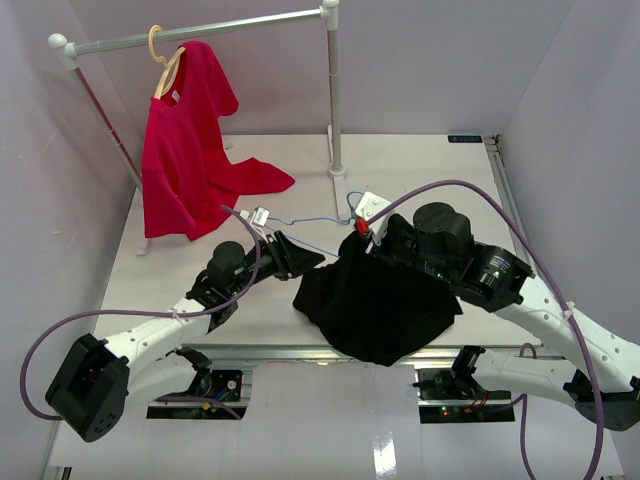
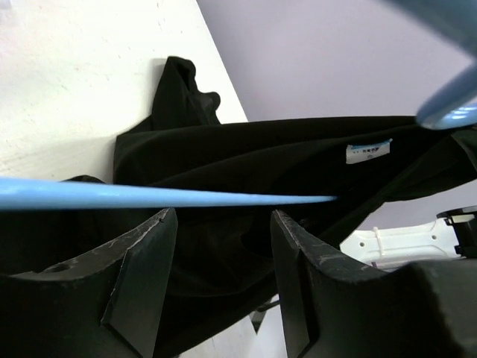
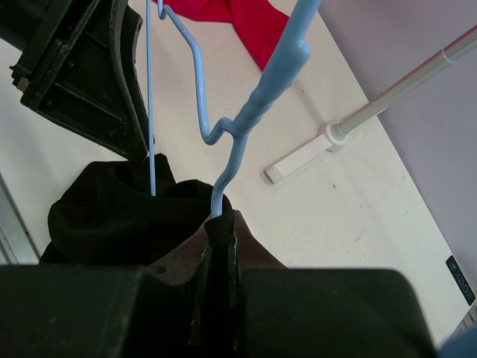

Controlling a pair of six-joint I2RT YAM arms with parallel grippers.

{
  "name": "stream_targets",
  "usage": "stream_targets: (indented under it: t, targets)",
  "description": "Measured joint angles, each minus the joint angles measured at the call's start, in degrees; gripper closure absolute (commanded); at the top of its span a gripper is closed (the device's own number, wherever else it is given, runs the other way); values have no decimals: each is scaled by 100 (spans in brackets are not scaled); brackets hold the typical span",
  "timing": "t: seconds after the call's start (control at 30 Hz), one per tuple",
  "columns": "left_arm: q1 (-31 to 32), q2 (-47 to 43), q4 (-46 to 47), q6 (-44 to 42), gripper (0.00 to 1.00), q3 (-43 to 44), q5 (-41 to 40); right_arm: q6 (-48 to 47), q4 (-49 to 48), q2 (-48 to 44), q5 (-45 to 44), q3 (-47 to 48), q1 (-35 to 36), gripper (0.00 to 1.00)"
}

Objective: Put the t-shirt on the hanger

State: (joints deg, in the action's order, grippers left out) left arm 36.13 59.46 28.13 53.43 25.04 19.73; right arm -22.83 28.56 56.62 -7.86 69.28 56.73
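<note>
The black t-shirt (image 1: 372, 303) lies bunched at the table's front middle, with its white label (image 2: 368, 151) showing in the left wrist view. The light-blue wire hanger (image 1: 300, 222) runs from beside the left arm into the shirt's top; its hook (image 1: 352, 203) points back. My right gripper (image 3: 220, 224) is shut on a fold of the t-shirt (image 3: 112, 216), just where the hanger wire (image 3: 223, 179) enters the fabric. My left gripper (image 2: 222, 216) is open at the shirt's left edge (image 2: 253, 164). The hanger's straight wire (image 2: 149, 195) crosses just beyond its fingertips.
A red shirt (image 1: 190, 150) hangs on a tan wooden hanger (image 1: 168, 68) from the grey rail (image 1: 200, 32) at the back left. The rack's upright pole (image 1: 332, 90) and foot (image 3: 298, 160) stand behind the hanger. Purple walls enclose the table (image 1: 430, 170).
</note>
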Motion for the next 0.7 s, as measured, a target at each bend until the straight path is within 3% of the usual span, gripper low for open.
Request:
stream_targets:
  t: [0.23,0.43,0.53,0.7]
  targets:
    - [58,442,985,475,39,-278,293,-18,44,9,-92,-90,4,92]
    - [88,473,1305,619,40,-368,387,-44,33,12,-229,-133,13,92]
    - [126,238,1053,540,37,-374,324,-69,-40,55,-400,-160,30,92]
    - [147,-761,-236,134,37,-146,-333,-138,-104,93,-648,-160,39,92]
